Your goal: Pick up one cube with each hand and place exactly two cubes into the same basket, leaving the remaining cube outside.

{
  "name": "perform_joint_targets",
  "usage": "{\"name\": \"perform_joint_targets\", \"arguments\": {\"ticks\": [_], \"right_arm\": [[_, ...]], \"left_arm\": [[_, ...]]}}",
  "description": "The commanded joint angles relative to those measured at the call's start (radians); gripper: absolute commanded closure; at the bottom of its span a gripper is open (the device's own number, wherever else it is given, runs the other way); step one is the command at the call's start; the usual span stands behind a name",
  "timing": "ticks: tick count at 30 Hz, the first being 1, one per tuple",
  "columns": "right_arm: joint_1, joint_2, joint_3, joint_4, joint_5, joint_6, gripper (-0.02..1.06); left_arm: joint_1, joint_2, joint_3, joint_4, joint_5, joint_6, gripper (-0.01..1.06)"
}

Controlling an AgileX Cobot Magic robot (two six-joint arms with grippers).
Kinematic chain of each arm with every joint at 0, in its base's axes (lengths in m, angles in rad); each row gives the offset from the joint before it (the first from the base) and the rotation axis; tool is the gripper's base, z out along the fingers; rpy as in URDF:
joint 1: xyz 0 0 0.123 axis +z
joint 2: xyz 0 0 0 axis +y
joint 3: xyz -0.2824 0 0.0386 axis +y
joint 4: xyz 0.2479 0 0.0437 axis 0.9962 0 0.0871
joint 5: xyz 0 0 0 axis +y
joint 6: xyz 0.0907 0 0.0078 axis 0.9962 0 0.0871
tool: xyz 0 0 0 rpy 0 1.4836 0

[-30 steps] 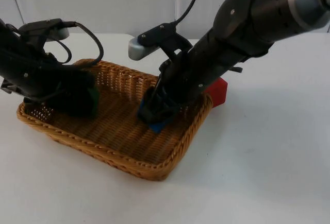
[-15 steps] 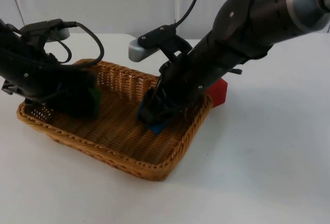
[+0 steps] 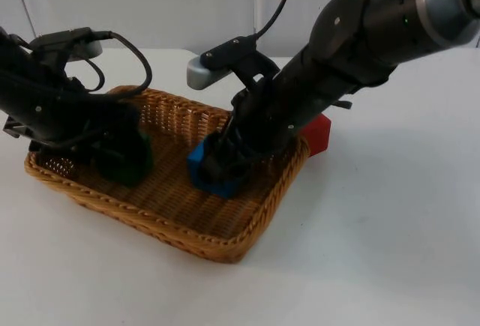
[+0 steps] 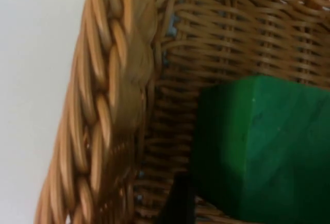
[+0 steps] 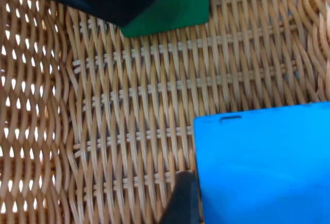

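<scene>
A wicker basket lies left of the table's middle. My left gripper is down in its left part, open over a green cube that rests on the weave, beside one fingertip. My right gripper reaches into the basket's right part, also open. A blue cube sits on the basket floor under it, against a black fingertip. In the right wrist view the blue cube is close and the green cube lies farther off. A red cube stands on the table outside the basket's right rim.
The grey partition wall closes the table at the back. The right arm's bulk hangs over the basket's far right corner and part of the red cube. White table top stretches in front and to the right.
The blue cube shows more under the right gripper, on the basket floor. The green cube has dropped lower beneath the left gripper. Both arms have hardly moved.
</scene>
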Motion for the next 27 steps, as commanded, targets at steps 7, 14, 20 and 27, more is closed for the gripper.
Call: {"name": "perform_joint_targets", "arguments": {"ticks": [7, 14, 20, 27], "right_arm": [[0.003, -0.05, -0.012, 0.005, 0.001, -0.002, 0.35], [0.003, -0.204, -0.012, -0.028, 0.03, -0.002, 0.35], [0.003, -0.329, -0.012, -0.028, 0.072, -0.002, 0.35], [0.003, -0.462, -0.012, -0.026, 0.141, -0.002, 0.35]], "left_arm": [[-0.007, -0.036, -0.005, -0.018, 0.026, 0.003, 0.28], [-0.007, -0.189, -0.005, -0.011, 0.029, 0.003, 0.28], [-0.007, -0.336, -0.005, -0.01, 0.031, 0.003, 0.28], [-0.007, -0.518, -0.005, -0.01, 0.038, 0.003, 0.28]]}}
